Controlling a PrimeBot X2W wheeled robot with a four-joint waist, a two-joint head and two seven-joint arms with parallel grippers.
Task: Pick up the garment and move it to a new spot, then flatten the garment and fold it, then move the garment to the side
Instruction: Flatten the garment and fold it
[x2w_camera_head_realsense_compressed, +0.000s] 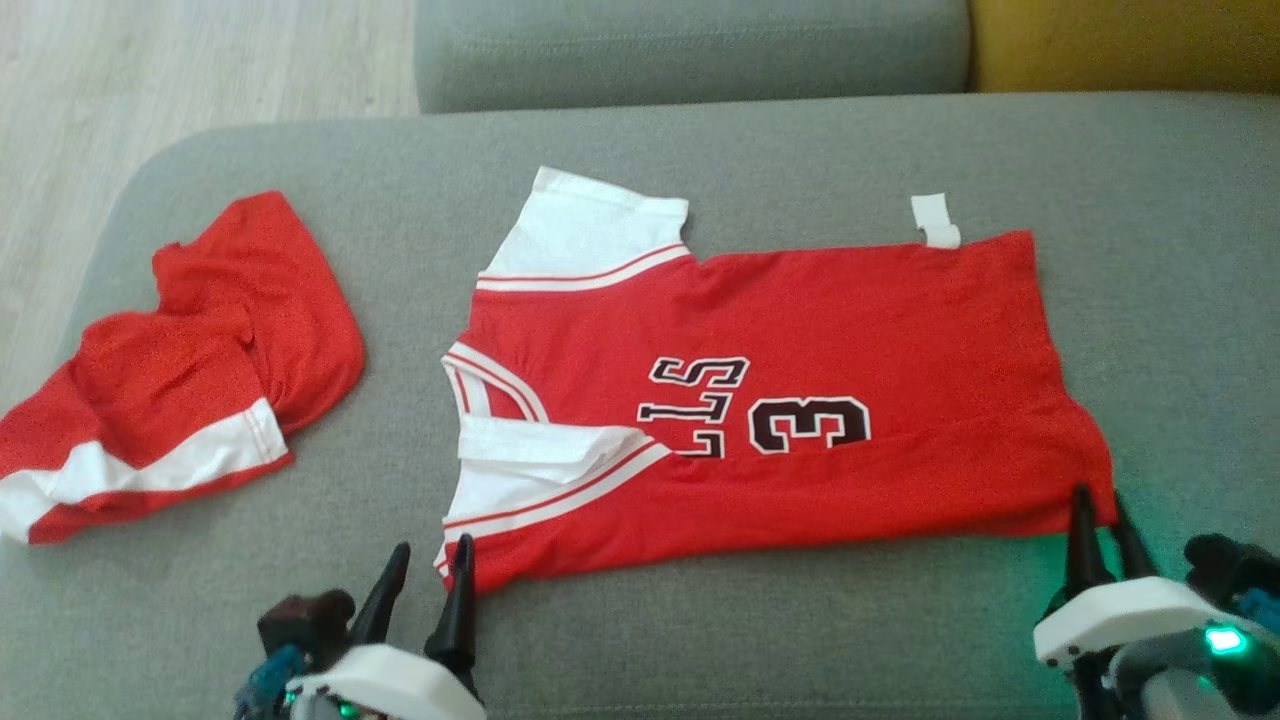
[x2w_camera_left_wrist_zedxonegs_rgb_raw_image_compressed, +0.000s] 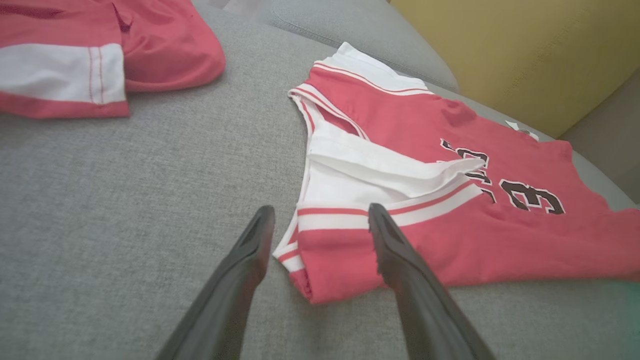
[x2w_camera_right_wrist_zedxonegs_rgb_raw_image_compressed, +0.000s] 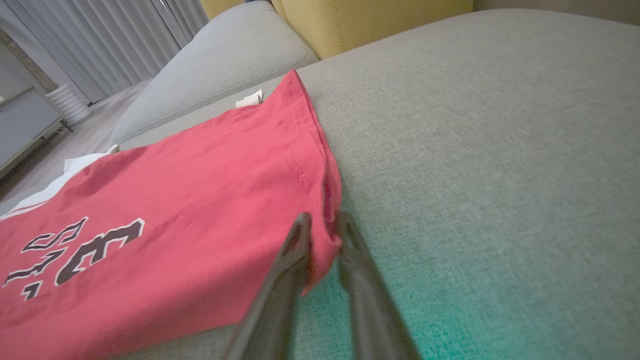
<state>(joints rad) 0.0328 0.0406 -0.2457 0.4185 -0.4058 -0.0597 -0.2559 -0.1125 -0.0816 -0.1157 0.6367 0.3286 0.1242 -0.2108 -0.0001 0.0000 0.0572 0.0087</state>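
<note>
A red jersey (x2w_camera_head_realsense_compressed: 800, 330) with white sleeves and a black "3" lies with its near side folded over on the grey cushion (x2w_camera_head_realsense_compressed: 700, 640), neck toward the left. My left gripper (x2w_camera_head_realsense_compressed: 430, 558) is open at the near left shoulder corner. In the left wrist view that corner of the jersey (x2w_camera_left_wrist_zedxonegs_rgb_raw_image_compressed: 450, 240) sits between the spread fingers of the left gripper (x2w_camera_left_wrist_zedxonegs_rgb_raw_image_compressed: 320, 215). My right gripper (x2w_camera_head_realsense_compressed: 1100, 510) is at the near right hem corner. In the right wrist view its fingers (x2w_camera_right_wrist_zedxonegs_rgb_raw_image_compressed: 300, 235) stand close together with the red hem of the jersey (x2w_camera_right_wrist_zedxonegs_rgb_raw_image_compressed: 175, 190) between them.
Red shorts (x2w_camera_head_realsense_compressed: 200, 370) with a white band lie crumpled at the cushion's left end, also in the left wrist view (x2w_camera_left_wrist_zedxonegs_rgb_raw_image_compressed: 150, 50). A white tag (x2w_camera_head_realsense_compressed: 935, 220) sticks out at the jersey's far edge. A yellow cushion (x2w_camera_head_realsense_compressed: 1120, 40) and a grey backrest (x2w_camera_head_realsense_compressed: 690, 50) stand behind; wood floor (x2w_camera_head_realsense_compressed: 150, 80) lies far left.
</note>
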